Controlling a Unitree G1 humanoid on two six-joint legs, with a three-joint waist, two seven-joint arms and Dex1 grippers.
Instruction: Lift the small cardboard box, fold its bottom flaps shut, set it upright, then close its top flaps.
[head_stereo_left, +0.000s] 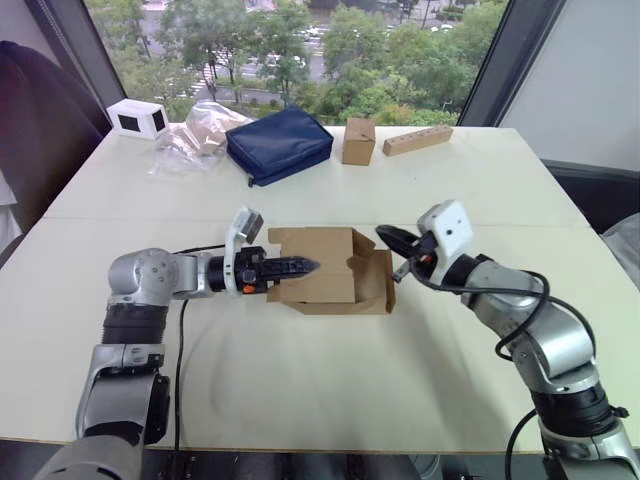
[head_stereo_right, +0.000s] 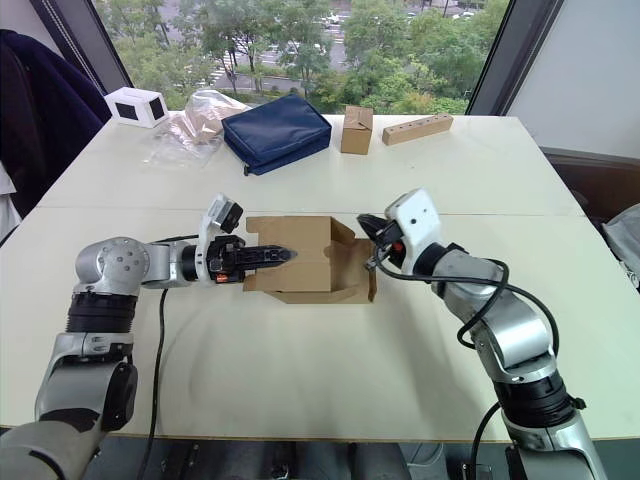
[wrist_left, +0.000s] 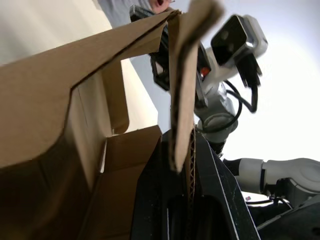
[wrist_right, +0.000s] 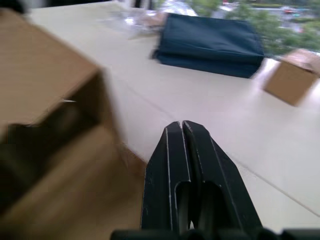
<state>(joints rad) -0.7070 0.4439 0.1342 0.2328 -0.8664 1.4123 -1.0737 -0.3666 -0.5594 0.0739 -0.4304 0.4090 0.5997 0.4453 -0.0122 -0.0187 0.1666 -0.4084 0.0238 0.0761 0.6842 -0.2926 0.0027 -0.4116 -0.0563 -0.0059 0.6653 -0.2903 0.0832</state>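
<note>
The left gripper is pinched onto a wall of the small cardboard box; the corrugated edge runs between its black fingers in the left wrist view. The box is held on its side in the air above mid-tabletop, open end toward the right gripper, whose fingers are pressed together on nothing, just beside a flap. The box's inside is dark (contents hard to make out). Along the table's far edge: a white box, crumpled clear plastic bag, navy pouch, narrower brown box, tan block.
</note>
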